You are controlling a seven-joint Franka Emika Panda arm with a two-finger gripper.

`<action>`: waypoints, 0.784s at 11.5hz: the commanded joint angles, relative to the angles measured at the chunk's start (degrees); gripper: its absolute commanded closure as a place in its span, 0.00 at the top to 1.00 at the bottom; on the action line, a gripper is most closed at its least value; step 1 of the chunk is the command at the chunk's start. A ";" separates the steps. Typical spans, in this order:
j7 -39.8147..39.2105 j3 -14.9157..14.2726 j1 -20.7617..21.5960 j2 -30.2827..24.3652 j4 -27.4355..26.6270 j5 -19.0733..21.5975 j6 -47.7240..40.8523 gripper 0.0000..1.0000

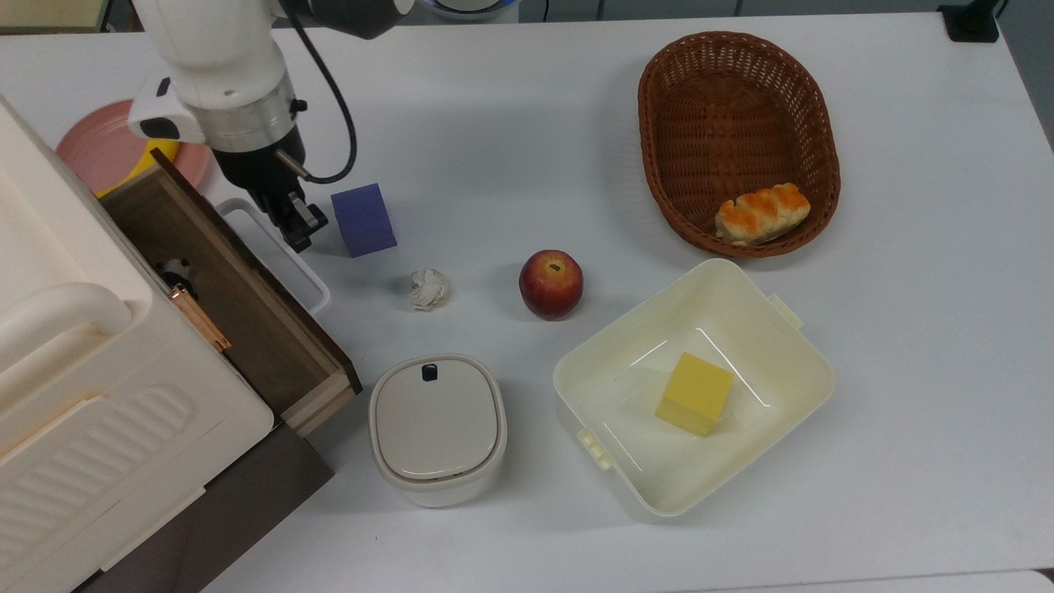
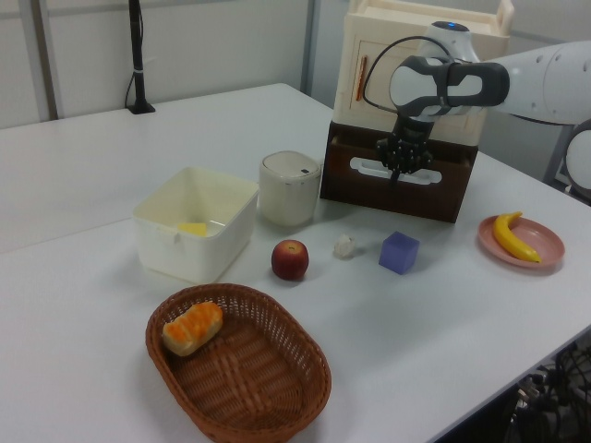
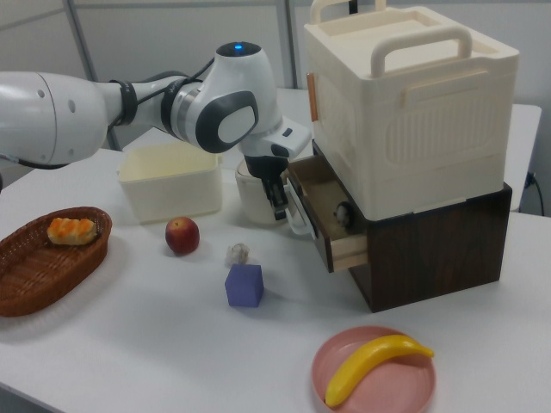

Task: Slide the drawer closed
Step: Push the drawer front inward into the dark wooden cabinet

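Drawer (image 1: 247, 321) sits partway out of the cream cabinet (image 1: 90, 395), at the top view's left. Arm reaches down with the jaws (image 1: 295, 228) against its white handle (image 1: 276, 251); can't tell if they're clenched.

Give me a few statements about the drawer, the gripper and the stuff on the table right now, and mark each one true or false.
1. The drawer is fully shut. False: it is still partly open.
2. The gripper is at the drawer's white handle. True.
3. The banana lies in the wicker basket. False: it lies on the pink plate.
4. A yellow block sits in the cream tub. True.
5. The apple is inside the drawer. False: it stands on the table.
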 commanded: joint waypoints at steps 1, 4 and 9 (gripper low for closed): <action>-1.47 -0.13 -1.47 2.01 2.63 0.43 2.86 0.04; -1.64 -0.13 -2.00 2.10 2.64 -0.01 4.19 0.04; -1.64 -0.04 -3.31 3.94 3.51 -1.50 6.74 0.04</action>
